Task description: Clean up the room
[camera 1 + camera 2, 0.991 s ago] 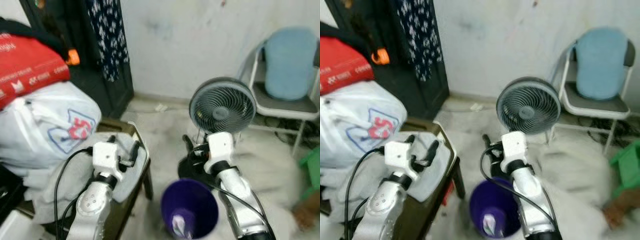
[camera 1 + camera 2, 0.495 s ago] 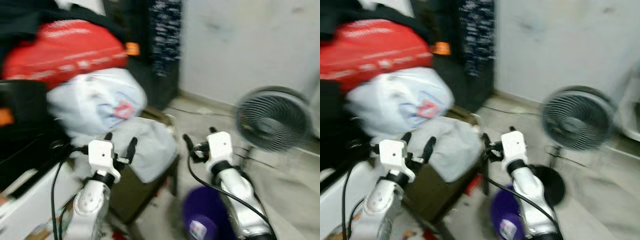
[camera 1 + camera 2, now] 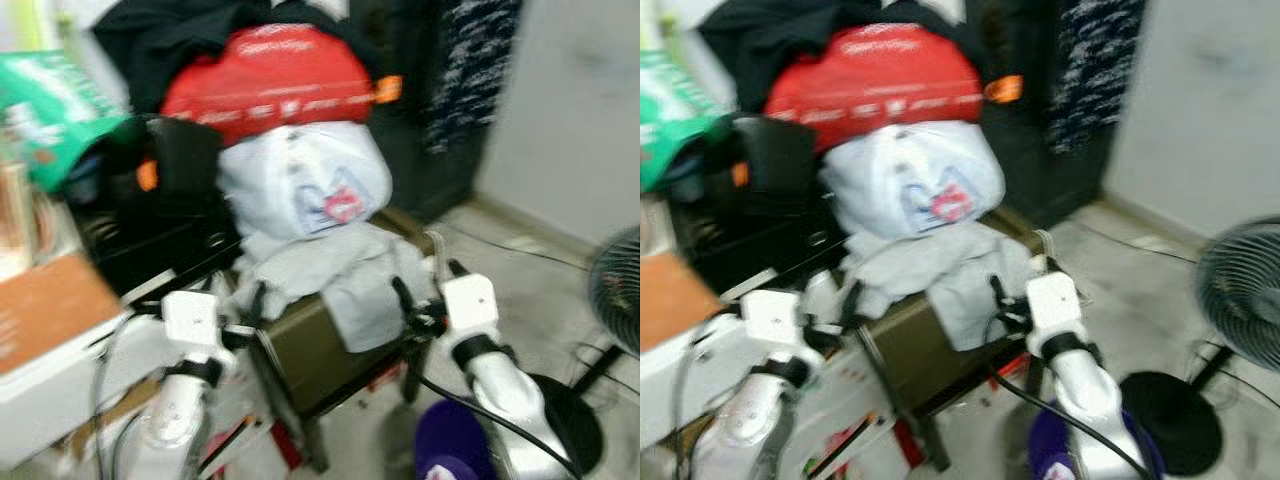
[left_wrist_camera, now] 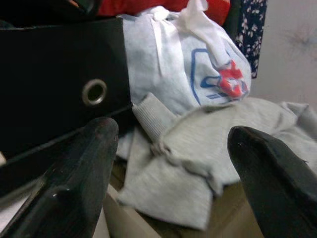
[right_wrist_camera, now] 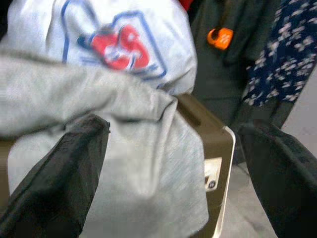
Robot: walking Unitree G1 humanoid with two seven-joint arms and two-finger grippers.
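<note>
on the far left there is a green bag (image 3: 45, 120) and, nearer, an orange box (image 3: 45, 315) on top of a white box (image 3: 60, 385). next to them sits a black case (image 3: 165, 215) with a round metal ring on it.

the left gripper (image 3: 240, 300) is held up in front of the black case and the pile of clothes. its two black fingers (image 4: 74, 173) are spread wide and hold nothing. between them you can see the grey sweater (image 4: 198, 148), which lies close ahead but not touching.

in the middle stands a brown stool (image 3: 320, 350). the grey sweater hangs over its top and down its near side. a white bag (image 3: 305, 180) with a red and blue picture sits on the sweater. a red bag (image 3: 265, 80) lies on top of the white bag, and black clothes (image 3: 165, 35) are piled on top of that.

the right gripper (image 3: 425, 290) is up by the right end of the stool, just beside the hanging sweater. its fingers (image 5: 54, 178) are spread wide too and hold nothing.

behind the stool is a dark cupboard (image 3: 430, 120) with a spotted cloth (image 3: 470, 70) hanging on it. on the floor near the right arm is a purple bucket (image 3: 450, 455). at the far right stands a fan (image 3: 1240, 300) on a round black base. the head pictures are blurry.
</note>
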